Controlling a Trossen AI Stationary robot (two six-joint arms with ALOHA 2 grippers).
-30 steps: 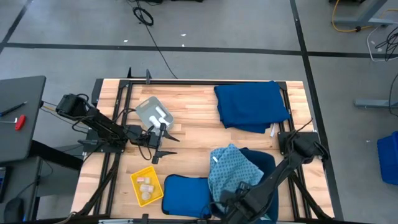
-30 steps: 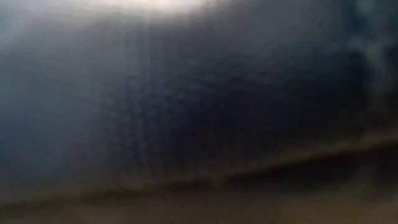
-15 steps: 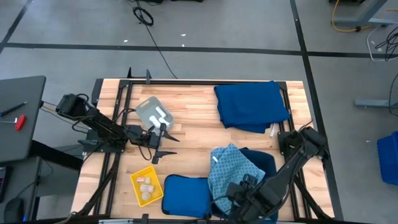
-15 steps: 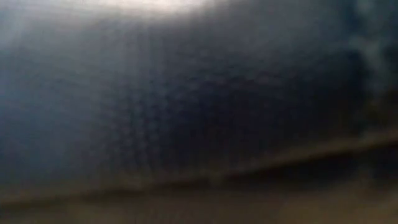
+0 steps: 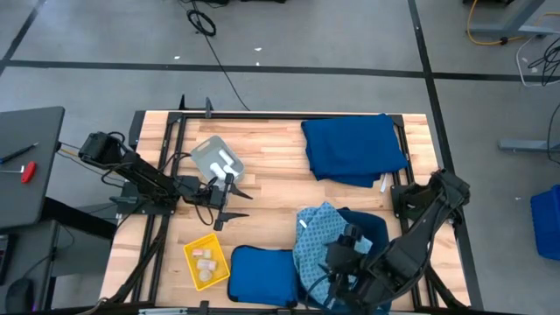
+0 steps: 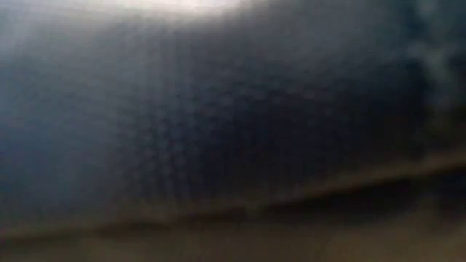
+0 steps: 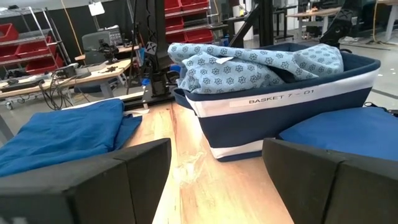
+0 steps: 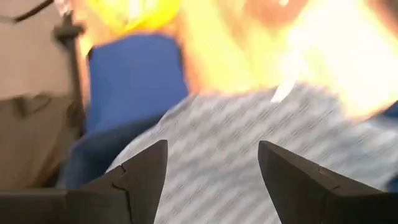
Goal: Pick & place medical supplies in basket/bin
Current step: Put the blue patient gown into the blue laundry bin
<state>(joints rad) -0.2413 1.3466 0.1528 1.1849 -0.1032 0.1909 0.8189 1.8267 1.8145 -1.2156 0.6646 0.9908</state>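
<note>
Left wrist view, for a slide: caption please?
Open left gripper faces the dark blue, white-banded fabric bin holding a light blue patterned cloth.

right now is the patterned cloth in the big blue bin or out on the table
In. The light blue patterned cloth lies bunched inside the dark blue bin, heaped above its rim, partly draped over one edge.
</note>
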